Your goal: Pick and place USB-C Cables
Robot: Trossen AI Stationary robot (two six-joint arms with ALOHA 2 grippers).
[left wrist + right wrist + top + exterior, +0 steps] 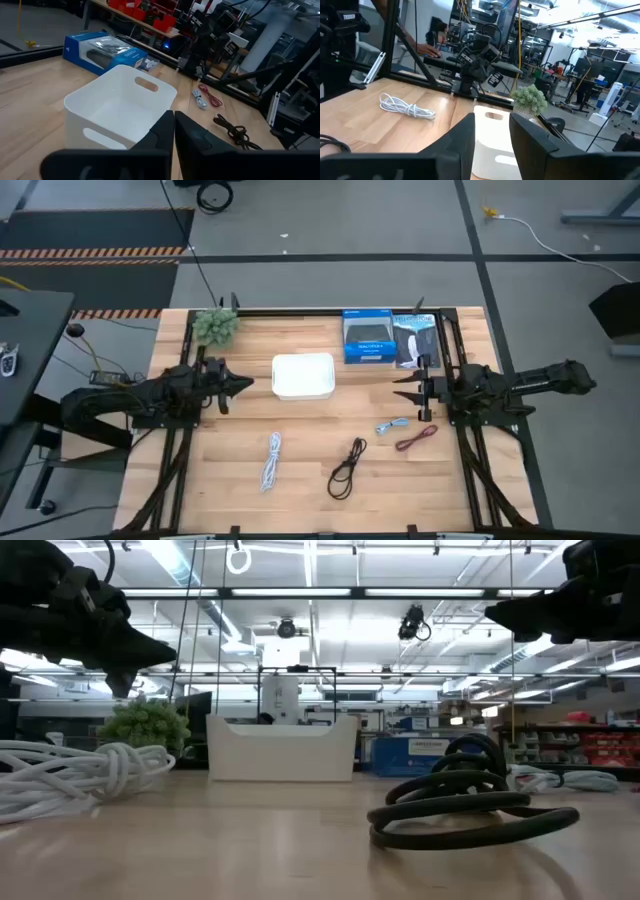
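Note:
Four cables lie loose on the wooden table's near half. The white cable (272, 460) (80, 775) (405, 106) is near left, the black cable (347, 468) (460, 802) (235, 132) near the middle, and the light blue-grey cable (392, 425) (200, 100) and dark red cable (417, 438) (212, 97) sit to the right. My left gripper (248, 385) (173, 127) is shut and hovers left of the white bin (303, 376). My right gripper (400, 388) (491, 135) is open and hovers right of the bin, above the blue-grey cable's far side. Neither gripper touches anything.
The open white bin (120, 105) (282, 748) stands mid-table between the grippers. A blue retail box (367, 338) and a dark one (415, 340) lie at the far right edge. A small green plant (215, 325) (530, 100) stands at the far left corner. A person (430, 45) shows beyond the table.

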